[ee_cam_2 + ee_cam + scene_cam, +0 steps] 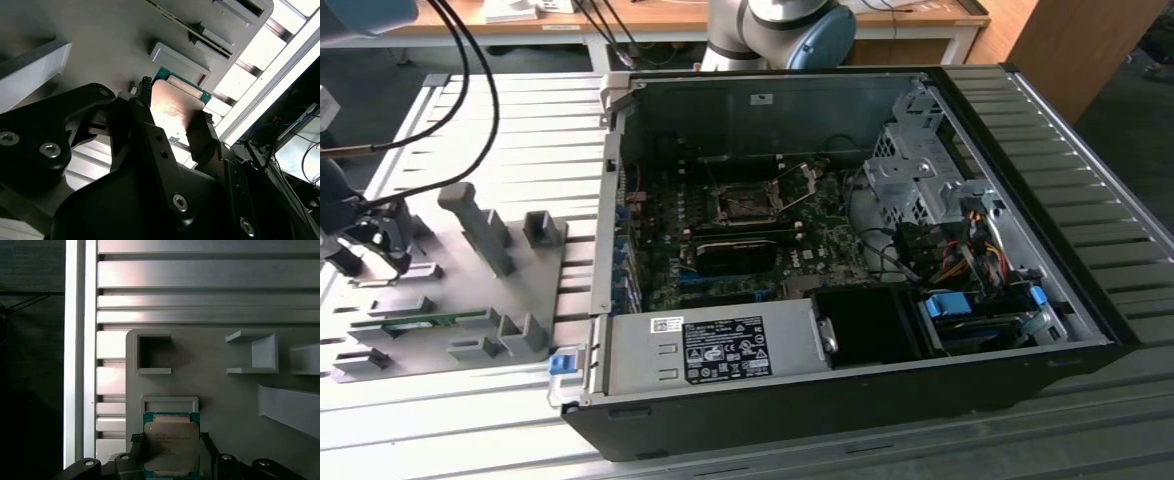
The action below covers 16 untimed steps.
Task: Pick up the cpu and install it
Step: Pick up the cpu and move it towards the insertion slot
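My pincer (173,106) is looking matt black, studded with bright metal screws. The cpu (171,442) is showing a smooth, softly shining metal lid on green board. The tray (225,400) is looking matt grey plastic; the counter (200,280) is gleaming, ribbed bare metal.

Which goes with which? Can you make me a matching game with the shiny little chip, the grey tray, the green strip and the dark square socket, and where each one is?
Things
1. small flat square cpu chip with a shiny silver top
2. flat grey plastic tray
3. thin green memory strip
4. dark square metal-framed socket

Places
A. inside the open black computer case
B. on the silver slatted table, at the exterior view's left of the case
C. gripped in the black pincer
D. lying on the tray, untouched

Pairs: 1-C, 2-B, 3-D, 4-A
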{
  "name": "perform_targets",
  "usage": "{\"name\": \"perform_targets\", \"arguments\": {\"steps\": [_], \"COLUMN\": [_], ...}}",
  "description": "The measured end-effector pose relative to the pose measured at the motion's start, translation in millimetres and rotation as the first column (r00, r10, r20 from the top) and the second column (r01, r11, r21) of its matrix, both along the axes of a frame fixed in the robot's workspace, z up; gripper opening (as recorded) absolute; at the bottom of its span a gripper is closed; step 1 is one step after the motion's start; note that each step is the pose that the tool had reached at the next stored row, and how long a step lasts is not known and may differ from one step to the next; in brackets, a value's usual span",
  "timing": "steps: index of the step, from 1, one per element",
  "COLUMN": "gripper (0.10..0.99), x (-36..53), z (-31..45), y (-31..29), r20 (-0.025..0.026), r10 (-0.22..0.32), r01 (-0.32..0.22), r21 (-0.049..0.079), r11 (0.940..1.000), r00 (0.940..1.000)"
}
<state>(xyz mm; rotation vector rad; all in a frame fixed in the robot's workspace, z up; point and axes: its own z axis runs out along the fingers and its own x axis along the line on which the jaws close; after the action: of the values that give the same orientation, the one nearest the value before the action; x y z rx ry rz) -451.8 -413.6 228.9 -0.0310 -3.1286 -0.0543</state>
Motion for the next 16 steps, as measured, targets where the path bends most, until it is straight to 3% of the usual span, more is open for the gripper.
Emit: {"name": "perform_targets", "arguments": {"steps": [16], "gripper": [0.533], "x": [0.0], "z": [8.4], "y": [0.1], "r20": [-0.0001], "r10": [0.000], "r01": [0.000], "r21": [0.000], "r11": [1.0000], "r00": [1.0000]}}
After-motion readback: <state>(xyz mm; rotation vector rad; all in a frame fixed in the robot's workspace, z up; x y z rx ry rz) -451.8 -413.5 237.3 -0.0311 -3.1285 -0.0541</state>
